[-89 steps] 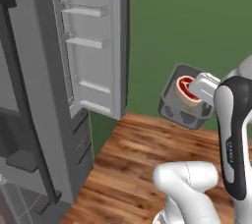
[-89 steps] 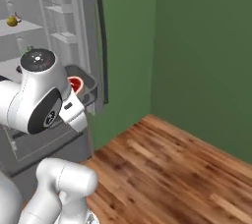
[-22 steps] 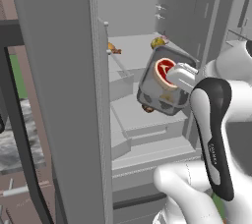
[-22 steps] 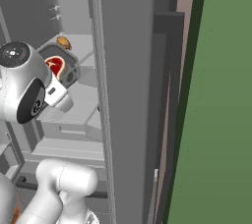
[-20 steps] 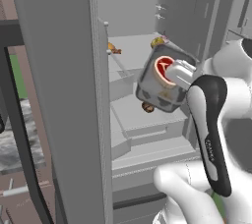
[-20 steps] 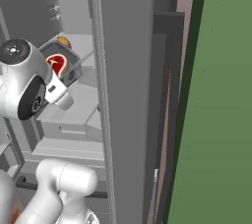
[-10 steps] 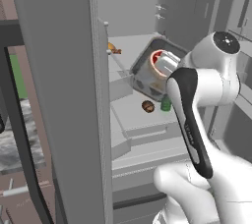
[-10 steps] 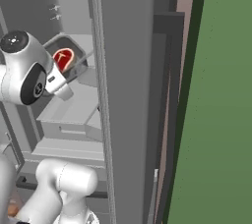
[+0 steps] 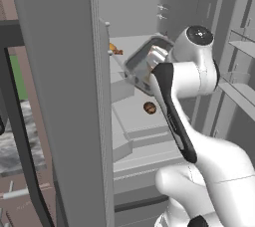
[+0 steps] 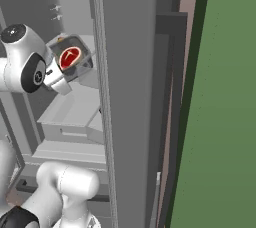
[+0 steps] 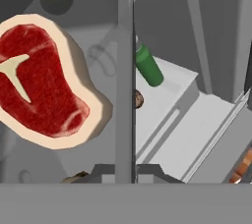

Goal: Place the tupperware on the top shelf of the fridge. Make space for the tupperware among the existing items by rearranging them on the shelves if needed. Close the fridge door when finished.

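Observation:
The tupperware (image 9: 141,65) is a clear grey box with a raw steak (image 11: 40,89) inside. It hangs tilted inside the open fridge (image 9: 55,71), at the height of the top shelf (image 9: 133,42). My gripper (image 11: 125,174) is shut on the tupperware's side wall (image 11: 125,70). From the right I see the box (image 10: 70,58) just off the hand (image 10: 58,80). An orange-yellow piece (image 9: 114,49) lies on the top shelf, left of the box. Further in lie a green bottle (image 11: 148,66) and a small brown round thing (image 11: 139,99). The brown thing (image 9: 149,107) rests on a lower shelf (image 9: 127,119).
Open doors flank the opening: the left one close on my left, the right one (image 10: 131,92) beside the arm. Door bins (image 9: 240,47) stick out at the right. Drawers (image 10: 70,132) sit below the shelves. A green wall (image 10: 225,102) stands right of the fridge.
The arm has carried the tupperware up and deeper into the fridge, toward the left. The wrist has turned, but the box still tilts the same way. The grip has stayed shut.

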